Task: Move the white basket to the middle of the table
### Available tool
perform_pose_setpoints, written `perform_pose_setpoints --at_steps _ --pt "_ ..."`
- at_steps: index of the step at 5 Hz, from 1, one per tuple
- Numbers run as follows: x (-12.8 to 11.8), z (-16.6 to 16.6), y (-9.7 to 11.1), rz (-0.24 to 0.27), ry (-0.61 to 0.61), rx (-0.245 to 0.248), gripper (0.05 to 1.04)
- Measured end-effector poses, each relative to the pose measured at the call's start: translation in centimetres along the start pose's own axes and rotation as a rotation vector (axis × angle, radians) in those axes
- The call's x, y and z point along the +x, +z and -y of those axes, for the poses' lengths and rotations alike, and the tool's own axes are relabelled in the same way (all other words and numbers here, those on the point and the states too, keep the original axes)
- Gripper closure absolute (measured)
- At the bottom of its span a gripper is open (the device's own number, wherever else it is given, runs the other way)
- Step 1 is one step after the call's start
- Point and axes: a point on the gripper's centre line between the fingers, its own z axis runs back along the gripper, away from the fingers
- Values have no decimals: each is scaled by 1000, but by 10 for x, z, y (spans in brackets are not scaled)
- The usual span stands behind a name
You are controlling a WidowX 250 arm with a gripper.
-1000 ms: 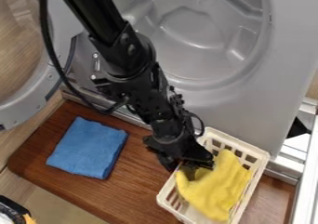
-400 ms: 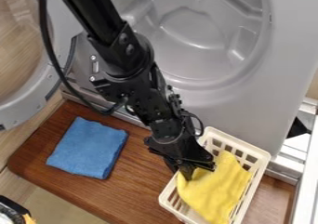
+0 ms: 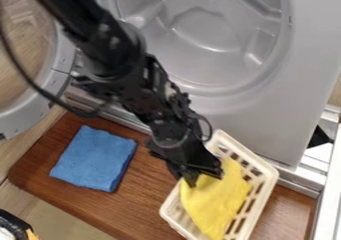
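On the right side of the one wooden table [image 3: 148, 204], toward its near edge, stands one white basket [image 3: 267, 169], with one yellow cloth [image 3: 216, 204] inside it. One black gripper [image 3: 198, 178] hangs over the basket's left side, right at the far left part of the yellow cloth; whether it is open or closed, I cannot tell. Its single arm [image 3: 114, 42] slants down from the far left.

Two cloths lie in the scene, one yellow and one blue. The blue cloth [image 3: 95, 158] is folded on the left half of the table, well apart from the basket. Beyond the table on the far side is one grey machine [image 3: 230, 112] with one round hollow in its front, and one round door [image 3: 61, 74] stands at the far left. One dark object [image 3: 12, 223] with an orange part sits at the near left corner.
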Motion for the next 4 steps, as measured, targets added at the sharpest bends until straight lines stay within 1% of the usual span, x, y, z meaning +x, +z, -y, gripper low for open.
perform_pose_setpoints --at_steps 1,2,3,4 --pt "1 -14 19 13 22 1 982" --pt "-2 -42 29 11 78 13 982" --pt "-6 -67 33 18 125 27 982" --pt "-11 -81 28 15 136 25 982"
